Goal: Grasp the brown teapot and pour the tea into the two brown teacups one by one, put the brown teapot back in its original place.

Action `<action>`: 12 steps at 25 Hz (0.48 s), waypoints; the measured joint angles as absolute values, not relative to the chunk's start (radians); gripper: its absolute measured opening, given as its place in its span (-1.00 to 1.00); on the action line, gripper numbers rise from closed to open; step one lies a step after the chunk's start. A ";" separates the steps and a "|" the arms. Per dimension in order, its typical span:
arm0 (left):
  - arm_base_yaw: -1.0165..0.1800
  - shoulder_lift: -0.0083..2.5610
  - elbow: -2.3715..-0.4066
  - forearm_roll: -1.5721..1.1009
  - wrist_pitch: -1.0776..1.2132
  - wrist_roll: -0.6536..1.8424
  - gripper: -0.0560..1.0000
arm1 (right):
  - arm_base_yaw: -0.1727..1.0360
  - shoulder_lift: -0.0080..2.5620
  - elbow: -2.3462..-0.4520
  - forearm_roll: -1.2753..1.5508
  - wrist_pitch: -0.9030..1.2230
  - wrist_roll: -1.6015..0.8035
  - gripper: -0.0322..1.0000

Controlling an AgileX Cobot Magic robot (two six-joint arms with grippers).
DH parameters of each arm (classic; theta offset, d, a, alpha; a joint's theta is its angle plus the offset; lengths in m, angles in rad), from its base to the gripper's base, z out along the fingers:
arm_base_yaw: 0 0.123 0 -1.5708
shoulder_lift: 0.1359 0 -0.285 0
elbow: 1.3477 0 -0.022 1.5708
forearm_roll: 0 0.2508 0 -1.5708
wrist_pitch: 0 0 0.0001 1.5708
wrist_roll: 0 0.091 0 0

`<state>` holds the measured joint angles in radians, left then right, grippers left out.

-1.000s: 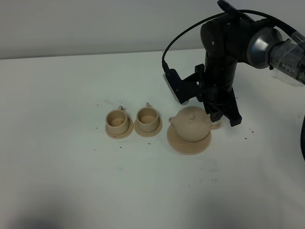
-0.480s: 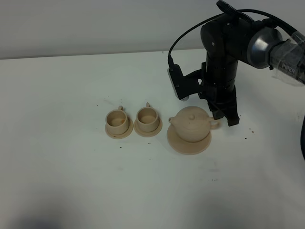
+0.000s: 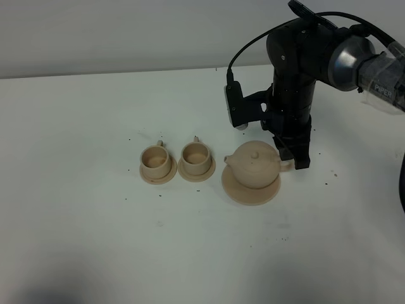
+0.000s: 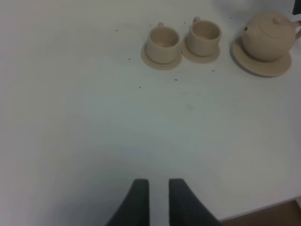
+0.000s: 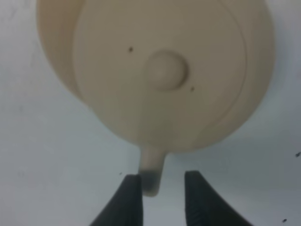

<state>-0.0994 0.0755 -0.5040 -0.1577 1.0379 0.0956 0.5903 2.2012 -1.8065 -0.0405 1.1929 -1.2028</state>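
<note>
Beige-tan pottery on a white worktop [image 3: 76,240]. Teapot [image 3: 254,166] right of centre, seated on its wide saucer [image 3: 243,193], spout pointing left. Just left of it, side by side and each on a small saucer of its own: right cup [image 3: 195,155], then left cup [image 3: 156,160]. No tea to be seen in either cup.

Step in hand, by the look of things: the first grasp. Right claw [image 5: 162,197] down at the right side of the teapot, jaws partly spread and set astride the loop handle [image 5: 151,179], close against one finger, a clear gap to the other. Not yet clamped, nothing lifted. Left claw [image 4: 159,202] over bare worktop well on the near side of the cups, only a narrow slit between its jaws, empty.

Next, probably: close squarely on the handle, firmly enough to stop any swing, then raise straight up off the saucer before carrying left. Slow tilting advised, with a knobbed lid [image 5: 165,70] possibly loose.

Plenty of open worktop near and to the left, and far side clear up to the wall. Tightest spot: the small gap between right cup and wide saucer, and between the cups themselves, so little margin for a low-carried spout.
</note>
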 joint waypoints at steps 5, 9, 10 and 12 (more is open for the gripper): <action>-0.099 0.076 -0.504 -0.158 1.038 0.096 -0.66 | 0.590 2.200 -1.802 -0.016 1.189 -1.177 -0.49; -0.099 0.076 -0.504 -0.158 1.038 0.096 -0.66 | 0.590 2.199 -1.769 -0.011 1.170 -1.173 -0.49; -0.099 0.076 -0.504 -0.158 1.038 0.096 -0.66 | 0.590 2.199 -1.766 -0.011 1.166 -1.173 -0.49; -0.099 0.076 -0.504 -0.158 1.038 0.096 -0.66 | 0.590 2.199 -1.762 -0.011 1.162 -1.172 -0.49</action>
